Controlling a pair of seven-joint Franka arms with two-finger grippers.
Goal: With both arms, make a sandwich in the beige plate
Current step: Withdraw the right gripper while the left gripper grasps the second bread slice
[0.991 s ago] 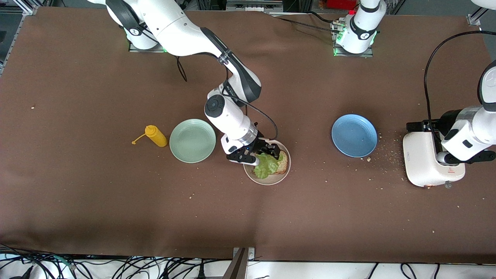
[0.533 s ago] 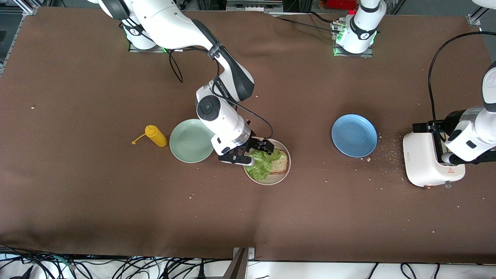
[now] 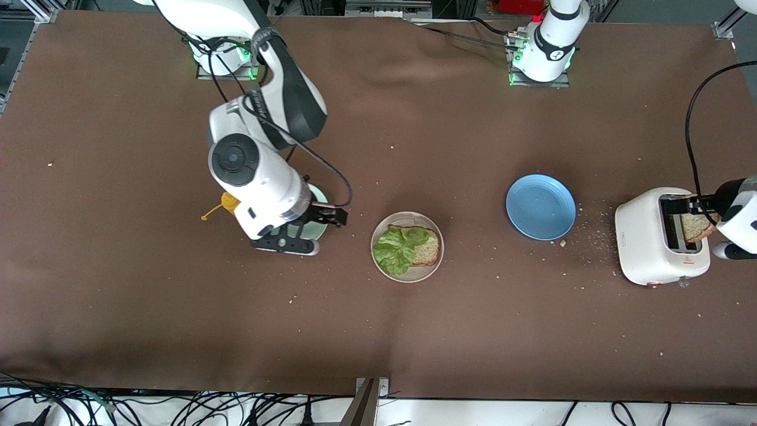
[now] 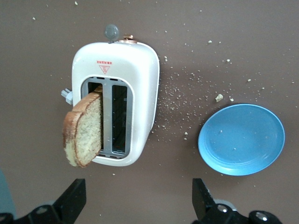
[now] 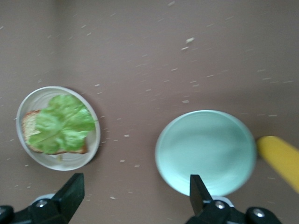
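The beige plate (image 3: 407, 273) (image 5: 91, 148) lies mid-table. It holds one brown bread slice (image 3: 429, 251) (image 5: 29, 124) with a green lettuce leaf (image 3: 398, 248) (image 5: 60, 123) spread over it. My right gripper (image 3: 310, 229) (image 5: 133, 196) is open and empty, up over the edge of the mint-green plate (image 3: 320, 200) (image 5: 205, 151) beside the beige plate. A second bread slice (image 3: 693, 228) (image 4: 84, 130) leans out of one slot of the white toaster (image 3: 641, 242) (image 4: 140, 74). My left gripper (image 3: 705, 207) (image 4: 138, 203) hangs open above the toaster, its fingers clear of that slice.
An empty blue plate (image 3: 540, 206) (image 4: 241, 139) sits between the beige plate and the toaster, with crumbs scattered around it. A yellow squeeze bottle (image 3: 227, 202) (image 5: 280, 161) lies beside the mint-green plate toward the right arm's end, mostly hidden under the right arm.
My right gripper let go of the lettuce on the bread, opened fully and rose away over the mint-green plate. The left gripper shifted sideways above the toaster, and a bread slice now shows in its slot.
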